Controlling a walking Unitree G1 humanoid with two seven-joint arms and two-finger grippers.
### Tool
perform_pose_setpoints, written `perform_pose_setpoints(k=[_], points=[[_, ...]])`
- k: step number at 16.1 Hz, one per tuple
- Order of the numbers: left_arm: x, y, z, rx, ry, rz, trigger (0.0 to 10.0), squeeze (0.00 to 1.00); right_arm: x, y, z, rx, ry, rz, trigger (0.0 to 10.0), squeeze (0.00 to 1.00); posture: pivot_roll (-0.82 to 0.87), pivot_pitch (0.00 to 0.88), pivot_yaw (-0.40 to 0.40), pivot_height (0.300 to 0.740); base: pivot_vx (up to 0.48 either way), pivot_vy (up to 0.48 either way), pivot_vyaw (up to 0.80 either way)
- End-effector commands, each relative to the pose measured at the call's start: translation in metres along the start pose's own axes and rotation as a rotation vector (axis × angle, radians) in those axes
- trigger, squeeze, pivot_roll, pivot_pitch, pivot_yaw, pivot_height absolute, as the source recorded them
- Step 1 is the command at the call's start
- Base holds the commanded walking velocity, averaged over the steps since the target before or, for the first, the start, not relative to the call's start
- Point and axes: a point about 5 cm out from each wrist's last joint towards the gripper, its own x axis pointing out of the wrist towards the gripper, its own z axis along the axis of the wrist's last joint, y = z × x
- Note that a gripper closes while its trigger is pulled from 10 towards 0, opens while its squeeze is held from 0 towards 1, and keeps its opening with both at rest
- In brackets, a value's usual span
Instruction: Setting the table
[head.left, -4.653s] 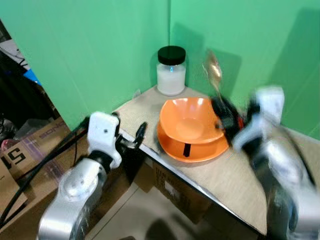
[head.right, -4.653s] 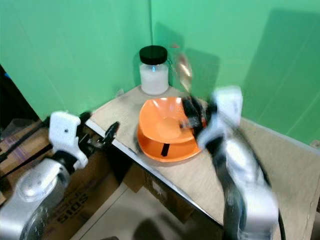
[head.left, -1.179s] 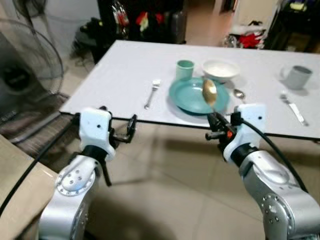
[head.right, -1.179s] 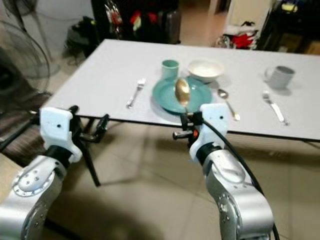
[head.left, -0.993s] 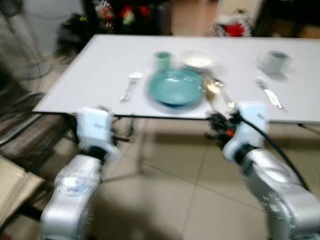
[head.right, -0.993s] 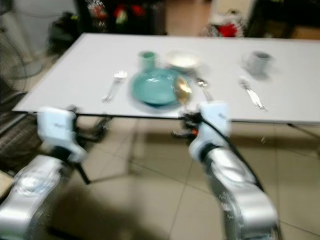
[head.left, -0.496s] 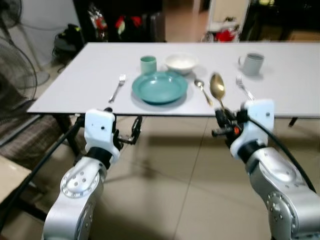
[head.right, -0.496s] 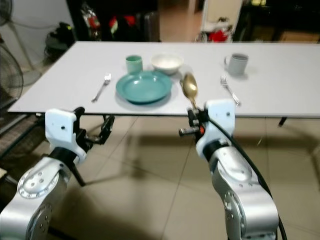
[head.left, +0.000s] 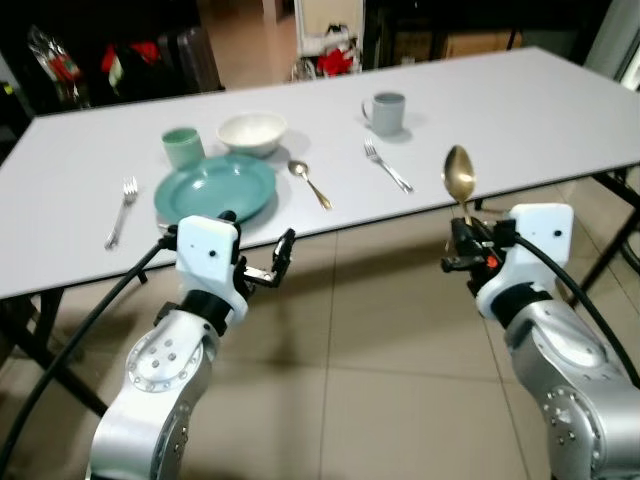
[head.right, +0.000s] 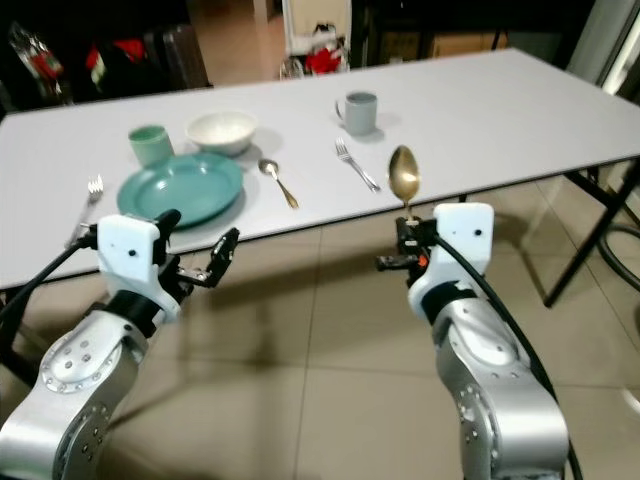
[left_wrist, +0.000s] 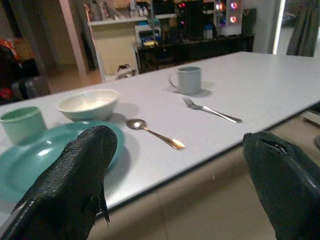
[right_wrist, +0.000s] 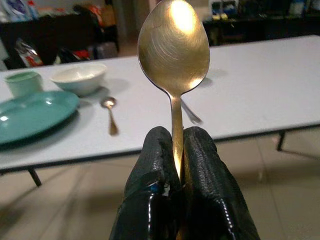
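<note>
Pinched upright between the closed fingers of the right gripper (head.left: 466, 252), the gold spoon (right_wrist: 174, 55) is held low on its thin handle, bowl up. It looks light, stiff and slick, so it could pivot or slip; a hold nearer mid-handle seems steadier. The left gripper (head.left: 282, 262) hangs open and empty. Beyond the grippers, the table (head.left: 520, 100) carries a fork (head.left: 386, 166) and grey mug (head.left: 385, 112).

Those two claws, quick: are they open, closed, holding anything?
Left gripper: open, holding nothing.
Right gripper: closed on the handle of a gold spoon, held upright.
</note>
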Motion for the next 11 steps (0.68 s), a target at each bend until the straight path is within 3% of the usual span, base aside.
perform_pose_setpoints(k=[1, 6, 11], points=[[-0.0018, 0.0069, -0.0005, 0.011, 0.006, 0.021, 10.0, 0.0, 0.0008, 0.0066, 0.0045, 0.007, -0.025, 0.032, 10.0, 0.0, -0.09, 0.0, 0.043, 0.74, 0.315, 0.0, 0.0], [-0.0032, 0.0082, -0.0018, 0.013, 0.008, 0.02, 10.0, 0.0, 0.0005, 0.0056, 0.0037, 0.004, -0.017, 0.03, 10.0, 0.0, -0.09, 0.0, 0.04, 0.74, 0.319, 0.0, -0.09], [-0.0034, 0.007, -0.0027, 0.008, 0.006, 0.012, 10.0, 0.0, 0.0008, 0.0061, 0.0025, 0.008, -0.012, 0.033, 10.0, 0.0, -0.09, 0.0, 0.037, 0.74, 0.319, 0.0, -0.79]])
